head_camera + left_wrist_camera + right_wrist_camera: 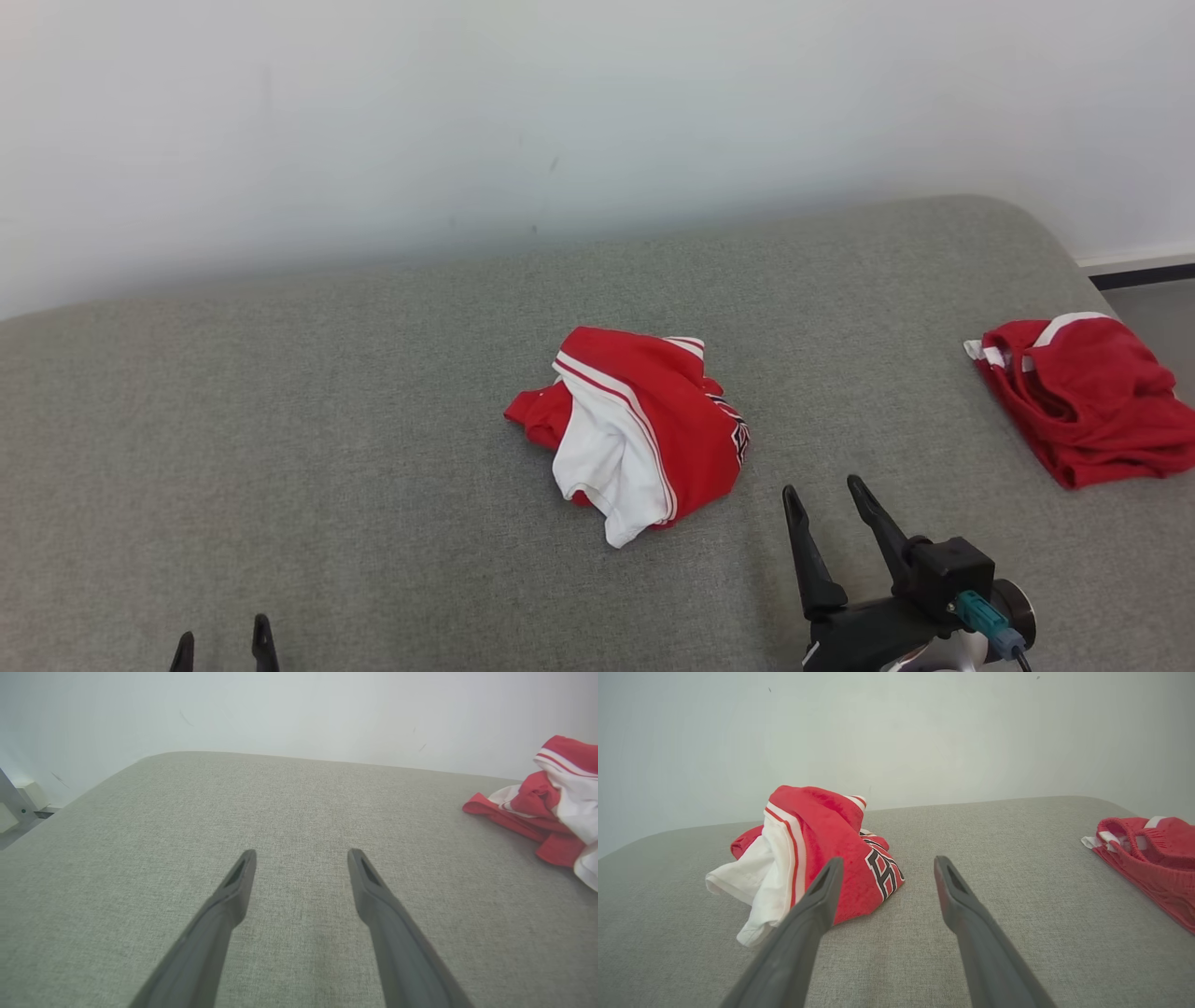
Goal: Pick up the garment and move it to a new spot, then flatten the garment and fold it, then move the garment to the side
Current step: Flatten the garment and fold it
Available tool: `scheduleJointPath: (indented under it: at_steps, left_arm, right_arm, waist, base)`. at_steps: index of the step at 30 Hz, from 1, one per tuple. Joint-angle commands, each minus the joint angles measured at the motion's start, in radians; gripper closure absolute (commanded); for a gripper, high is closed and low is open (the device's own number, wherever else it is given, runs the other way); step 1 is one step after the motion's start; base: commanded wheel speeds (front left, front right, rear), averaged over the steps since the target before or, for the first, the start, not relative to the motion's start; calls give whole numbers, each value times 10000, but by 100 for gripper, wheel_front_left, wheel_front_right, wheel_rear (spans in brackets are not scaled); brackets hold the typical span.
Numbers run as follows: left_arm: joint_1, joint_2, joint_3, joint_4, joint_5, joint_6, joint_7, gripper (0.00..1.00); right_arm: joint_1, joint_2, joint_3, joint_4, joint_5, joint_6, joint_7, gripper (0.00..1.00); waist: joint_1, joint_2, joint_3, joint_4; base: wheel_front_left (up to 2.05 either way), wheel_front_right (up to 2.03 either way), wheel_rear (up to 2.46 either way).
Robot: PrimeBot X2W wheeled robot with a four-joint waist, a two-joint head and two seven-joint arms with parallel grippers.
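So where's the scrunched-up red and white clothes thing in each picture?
Head view: garment in the middle.
Left wrist view: garment at the right edge, cut off.
Right wrist view: garment left of centre.
Shared landmark: grey cushion beneath, white wall behind.

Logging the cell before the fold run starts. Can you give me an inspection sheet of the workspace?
Surface: grey fabric pad, flat, with rounded corners.
Job's things: red-and-white jersey crumpled mid-pad, lettering visible.
Clutter: second red garment lying at the pad's right edge.
Hands: left hand open, empty, low left; right hand open, empty, just short of the jersey.
Cables: teal connector with a cable at the right wrist.
Surroundings: white wall behind; floor strip far right.
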Motion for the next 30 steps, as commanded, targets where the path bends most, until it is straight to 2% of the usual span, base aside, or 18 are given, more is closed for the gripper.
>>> scheduleJointPath:
  at_steps: [1, 8, 13, 23, 30]
  left_arm:
    - [121, -49, 23, -58, 90, -31, -30, 0]
    - [-70, -165, -140, -34, 170, -108, -30, 0]
    - [-109, -171, -407, -26, 13, -89, -30, 0]
    - [-437, -165, -1322, 213, -426, 3, -31, 0]
    - [-499, -166, -1589, 213, -642, -32, -31, 0]
  right_arm:
    - [133, 20, 27, 15, -35, -25, 2, 0]
    - [99, 21, 140, 51, -82, -25, 2, 0]
    - [-204, 21, 599, 5, -12, -25, 2, 0]
    - [-1275, -140, 2139, 618, -5, -25, 4, 0]
    - [-1767, -230, 2305, 1477, -235, -25, 2, 0]
  waist:
    - [1, 1, -5, 30]
    - [1, 1, 87, 263]
    - [1, 1, 233, 523]
    - [1, 1, 793, 1706]
    - [1, 1, 1043, 2363]
  base:
    - [0, 0, 0]
    - [0, 0, 0]
    - [0, 0, 0]
    - [0, 0, 0]
    - [0, 0, 0]
